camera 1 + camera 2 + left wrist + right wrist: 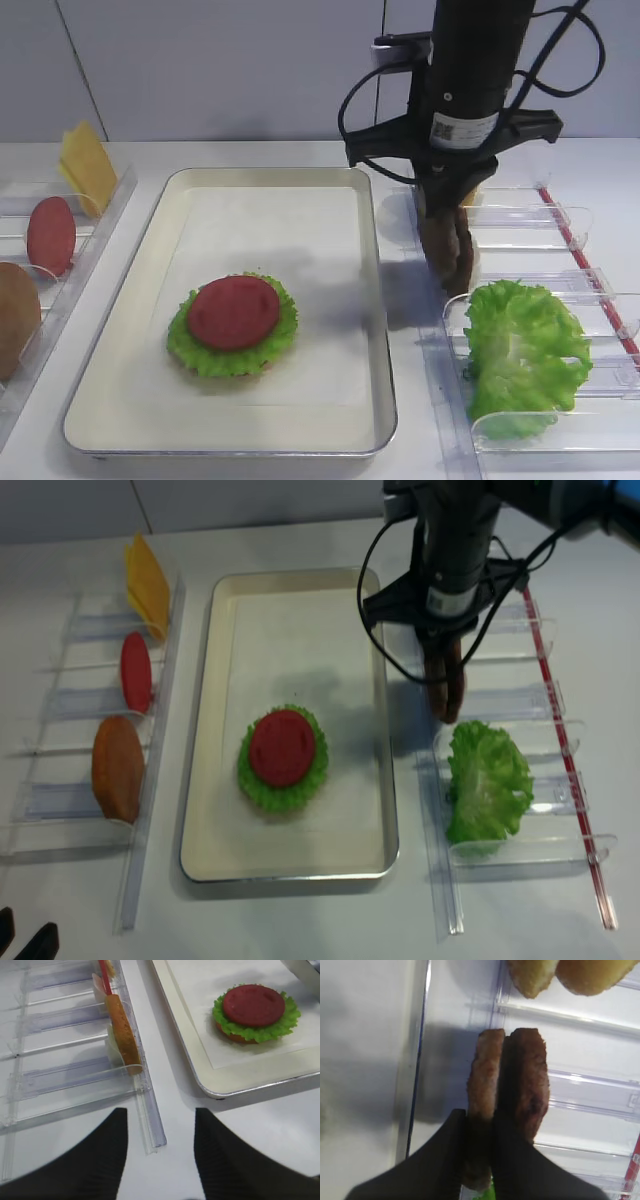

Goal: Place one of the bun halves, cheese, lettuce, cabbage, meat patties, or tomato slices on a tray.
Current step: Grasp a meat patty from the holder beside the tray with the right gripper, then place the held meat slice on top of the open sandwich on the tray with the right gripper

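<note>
White tabletop (300, 155) under grey wall; right gripper (480, 1125) clamps a meat patty (482, 1080); left gripper (160, 1130) gapes.

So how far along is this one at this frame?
Done: a bun half, lettuce and a tomato slice are stacked on the tray. In hand: the right gripper is shut on a meat patty, over the right rack. Left: carrying a patty to the tray.

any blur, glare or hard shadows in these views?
Right wrist: soft overall, meat patties and black fingers blurred, tray rim smeared. Left wrist: fingers out of focus, burger stack sharp. First exterior high: arm shadow right of the tray. Realsense: flat, even light.
</note>
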`<state>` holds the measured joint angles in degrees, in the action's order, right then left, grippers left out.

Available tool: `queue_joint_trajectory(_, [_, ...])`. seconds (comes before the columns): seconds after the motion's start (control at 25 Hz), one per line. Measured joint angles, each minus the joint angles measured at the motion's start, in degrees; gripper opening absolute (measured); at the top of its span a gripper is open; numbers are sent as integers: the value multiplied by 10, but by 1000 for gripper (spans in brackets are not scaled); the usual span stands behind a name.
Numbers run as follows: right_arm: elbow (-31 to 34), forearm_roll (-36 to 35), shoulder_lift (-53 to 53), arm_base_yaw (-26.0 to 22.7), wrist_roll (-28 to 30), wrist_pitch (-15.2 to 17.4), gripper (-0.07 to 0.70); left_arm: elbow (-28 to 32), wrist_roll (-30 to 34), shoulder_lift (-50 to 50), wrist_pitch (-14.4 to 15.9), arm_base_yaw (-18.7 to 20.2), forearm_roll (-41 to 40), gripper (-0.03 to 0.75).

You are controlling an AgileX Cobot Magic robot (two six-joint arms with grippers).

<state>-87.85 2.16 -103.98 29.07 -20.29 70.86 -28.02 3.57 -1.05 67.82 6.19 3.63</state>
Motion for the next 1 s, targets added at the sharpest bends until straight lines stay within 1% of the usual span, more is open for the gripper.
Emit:
queue_joint_trajectory(0.28, [-4,-15,58,0,10,-1,149,0,0,0,0,0,0,293])
queue_joint_trajectory(0.36, [-4,-31,79,0,19,0,149,0,0,0,0,0,0,293])
queue_joint_trajectory(0.44, [-4,-67,99,0,42,0,148,0,0,0,0,0,0,293])
queue_joint_trajectory(0.68, [-4,-250,112,0,176,5,148,0,0,0,0,0,0,293])
queue_joint_trajectory(0.88, [3,-354,103,0,276,3,148,0,0,0,0,0,0,293])
queue_joint_trajectory(0.96, [28,-415,101,0,331,-13,148,0,0,0,0,0,0,293])
queue_joint_trajectory(1.0, [46,-443,100,0,359,-29,148,0,0,0,0,0,0,293])
